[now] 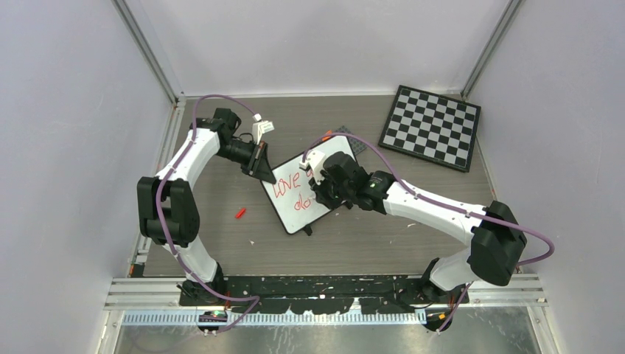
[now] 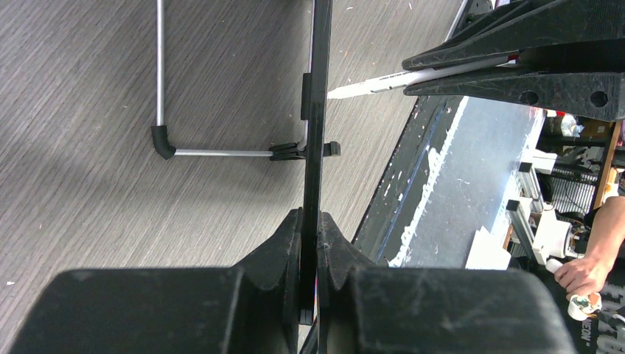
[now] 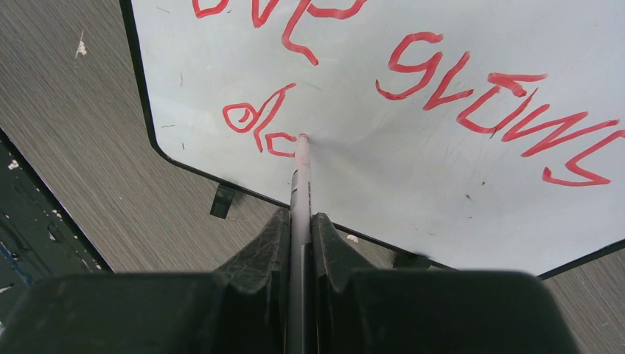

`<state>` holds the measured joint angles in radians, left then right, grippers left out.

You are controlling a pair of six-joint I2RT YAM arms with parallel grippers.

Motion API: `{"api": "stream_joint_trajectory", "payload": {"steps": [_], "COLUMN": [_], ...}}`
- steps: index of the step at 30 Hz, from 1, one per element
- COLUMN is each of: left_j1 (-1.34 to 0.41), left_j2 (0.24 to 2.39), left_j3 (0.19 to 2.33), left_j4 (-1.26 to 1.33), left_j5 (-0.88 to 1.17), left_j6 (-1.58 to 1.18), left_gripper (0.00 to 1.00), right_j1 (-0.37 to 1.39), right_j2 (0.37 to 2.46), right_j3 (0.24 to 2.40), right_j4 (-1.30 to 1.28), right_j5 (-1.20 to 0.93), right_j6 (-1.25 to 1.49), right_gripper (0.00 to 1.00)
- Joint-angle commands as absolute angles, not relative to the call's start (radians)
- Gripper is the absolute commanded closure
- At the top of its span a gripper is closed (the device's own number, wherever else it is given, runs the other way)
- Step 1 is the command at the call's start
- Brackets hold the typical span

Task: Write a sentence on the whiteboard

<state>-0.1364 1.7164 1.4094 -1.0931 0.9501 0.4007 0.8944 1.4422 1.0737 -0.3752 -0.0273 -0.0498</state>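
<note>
At the centre of the overhead view, the whiteboard (image 1: 306, 193) stands askew on the grey, wood-grained table (image 1: 221, 243). It is a glossy white rectangle with rounded corners and a thin black rim. My left gripper (image 1: 261, 167) meets its upper-left edge. In the left wrist view the ridged black fingers (image 2: 284, 247) are pinched narrow on the rim, and the whiteboard (image 2: 318, 110) runs away from them edge-on as a thin dark line. A thin silver wire rod (image 2: 160, 66) with a black elbow joins a clip on the left side of that edge. The board is propped up, not lying flat.

My right gripper (image 1: 318, 184) hangs over the middle of the board. From its own camera, the fingers (image 3: 265, 243) are closed tight around a slim pale marker (image 3: 301, 173), whose tip touches the white surface (image 3: 442, 169). The sentence (image 3: 413, 74) is in loose red strokes. "Love grows" crosses the top of that frame, and a second line below it consists of a few curled letters, ending at the marker tip. Two small black feet (image 3: 222, 200) stick out under the board's lower rim. The left wrist view shows the marker (image 2: 383, 82) as a white taper emerging from the right gripper (image 2: 472, 70) at the upper right.

A matte checkered chessboard (image 1: 431, 127) sits at the upper right of the overhead view, well apart from the whiteboard. A small red cap (image 1: 239, 213) lies on the table to the left.
</note>
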Motion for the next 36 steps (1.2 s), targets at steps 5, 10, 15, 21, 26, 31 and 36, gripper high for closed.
{"api": "stream_joint_trajectory", "payload": {"steps": [5, 10, 15, 21, 26, 31, 36], "left_j1": [-0.149, -0.149, -0.149, -0.149, -0.15, -0.151, -0.155], "left_j2": [1.707, 1.711, 1.715, 1.71, 1.706, 1.704, 1.704], "left_j3": [1.39, 1.394, 1.396, 1.396, 1.396, 1.398, 1.403], "left_j4": [-1.082, -1.081, -1.081, -1.085, -1.088, -1.087, -1.086], "left_j5": [0.868, 0.868, 0.87, 0.867, 0.869, 0.869, 0.87], "left_j6": [0.393, 0.392, 0.39, 0.392, 0.393, 0.392, 0.39], "left_gripper": [1.0, 1.0, 1.0, 1.0, 1.0, 1.0, 1.0], "right_j1": [0.889, 0.89, 0.89, 0.889, 0.889, 0.888, 0.887], "right_j2": [1.431, 1.427, 1.419, 1.391, 1.367, 1.37, 1.388], "right_j3": [1.059, 1.041, 1.043, 1.071, 1.106, 1.113, 1.113], "right_j4": [-0.357, -0.369, -0.381, -0.403, -0.433, -0.425, -0.396], "right_j5": [-0.028, -0.033, -0.034, -0.042, -0.055, -0.041, -0.016], "right_j6": [-0.057, -0.062, -0.07, -0.08, -0.081, -0.083, -0.081], "right_gripper": [1.0, 1.0, 1.0, 1.0, 1.0, 1.0, 1.0]}}
